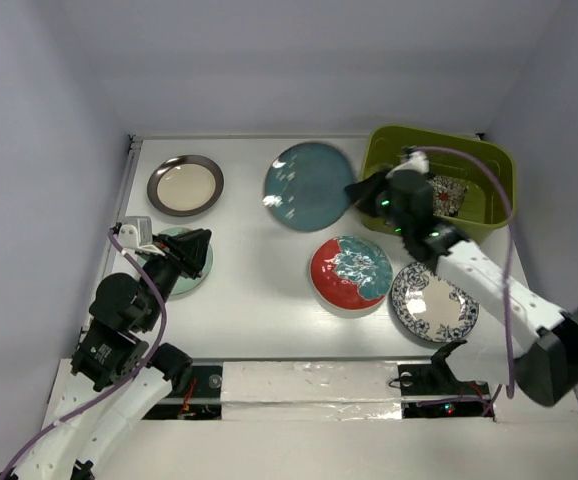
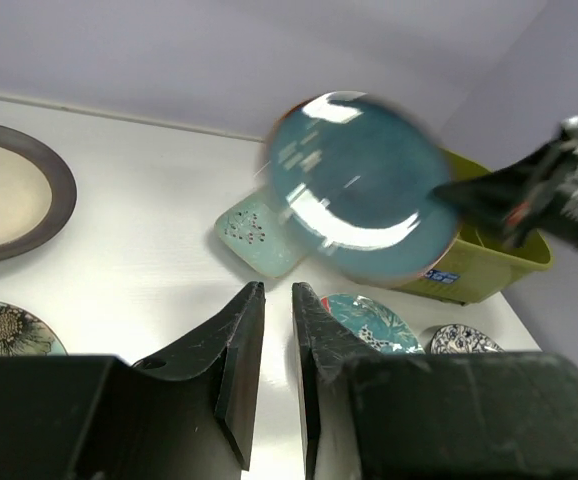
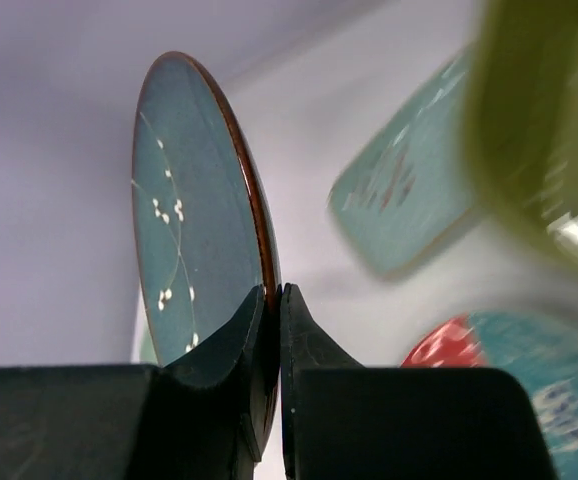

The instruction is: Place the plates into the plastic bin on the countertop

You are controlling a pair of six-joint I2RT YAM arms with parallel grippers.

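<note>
teal first: the dark teal round plate (image 3: 184, 210) is up off the white countertop (image 1: 259, 310), its broad face turned to the top view, and the right claw (image 3: 272, 292) is clamped on its rim, fingers pinching the brown-edged lip. the left claw (image 2: 276, 290) has its fingers almost together, a thin slit between them and nothing in it.

i count seven dishes and one olive-green plastic bin (image 1: 494, 215). the bin sits just right of the right claw. one dish is inside it, the black square floral plate (image 1: 449, 192), half hidden behind the wrist. the mint rectangular divided dish (image 2: 257, 232) lies under the lifted plate, so the top view hides it. the red-and-teal round plate (image 1: 350, 272) lies on the near side of the right claw, with the blue-floral white plate (image 1: 433, 301) beside it, against the forearm. the metal-rimmed cream plate (image 1: 185, 185) lies beyond the left claw. the mint round plate (image 1: 189, 280) is directly beneath that claw, mostly covered.

the only writing is a small label (image 2: 439, 274) on the bin's side, with blue print too blurred to read.
</note>
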